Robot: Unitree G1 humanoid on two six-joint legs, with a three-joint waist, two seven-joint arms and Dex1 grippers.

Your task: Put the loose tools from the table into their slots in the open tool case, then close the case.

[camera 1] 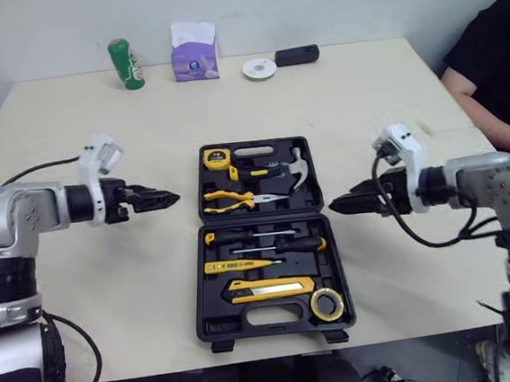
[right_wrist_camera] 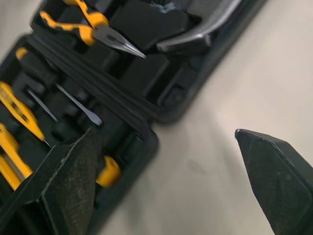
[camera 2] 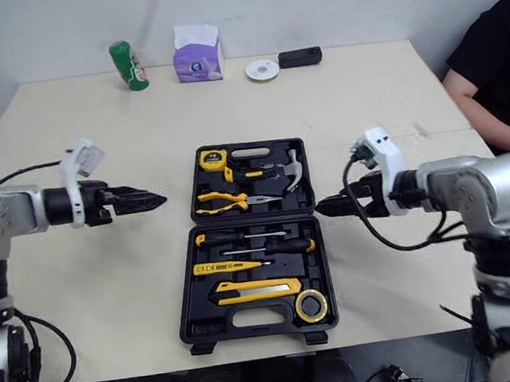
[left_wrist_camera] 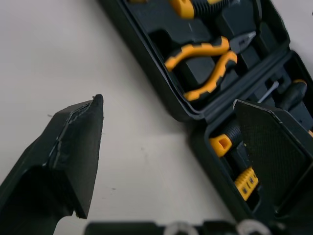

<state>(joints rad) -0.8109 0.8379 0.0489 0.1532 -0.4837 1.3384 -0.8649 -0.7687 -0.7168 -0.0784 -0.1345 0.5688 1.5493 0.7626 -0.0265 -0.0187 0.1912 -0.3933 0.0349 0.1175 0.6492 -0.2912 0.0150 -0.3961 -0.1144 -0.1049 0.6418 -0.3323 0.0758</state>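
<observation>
A pale beige table [camera 1: 364, 99] stands against a plain light wall, and along its far edge sit a green can [camera 1: 125, 64], a purple tissue box [camera 1: 194, 52], a white round disc [camera 1: 259, 69] and a black oblong object [camera 1: 296, 55], the last two right beside each other. A person in a black sleeve [camera 1: 495, 59] sits at the table's far right corner, with a forearm over the right edge. The open tool case [camera 1: 201, 291] lies flat in the near middle of the table, and its near side is close to the table's front edge. Its far half holds a tape measure [camera 1: 217, 158], pliers [camera 1: 233, 199] and a hammer [camera 1: 294, 171]. Its near half holds screwdrivers [camera 1: 269, 240], a utility knife [camera 1: 269, 288] and a yellow roll of tape [camera 1: 327, 304]. The left gripper [camera 1: 167, 198] hovers over bare tabletop just left of the case's far half, pointing at it. The right gripper [camera 1: 338, 206] hovers just off the case's right side, level with the hinge. In each wrist view the black fingers [left_wrist_camera: 73, 147] [right_wrist_camera: 68, 181] stand spread apart with nothing between them. Bare surface runs on both sides of the case and between it and the far row.
</observation>
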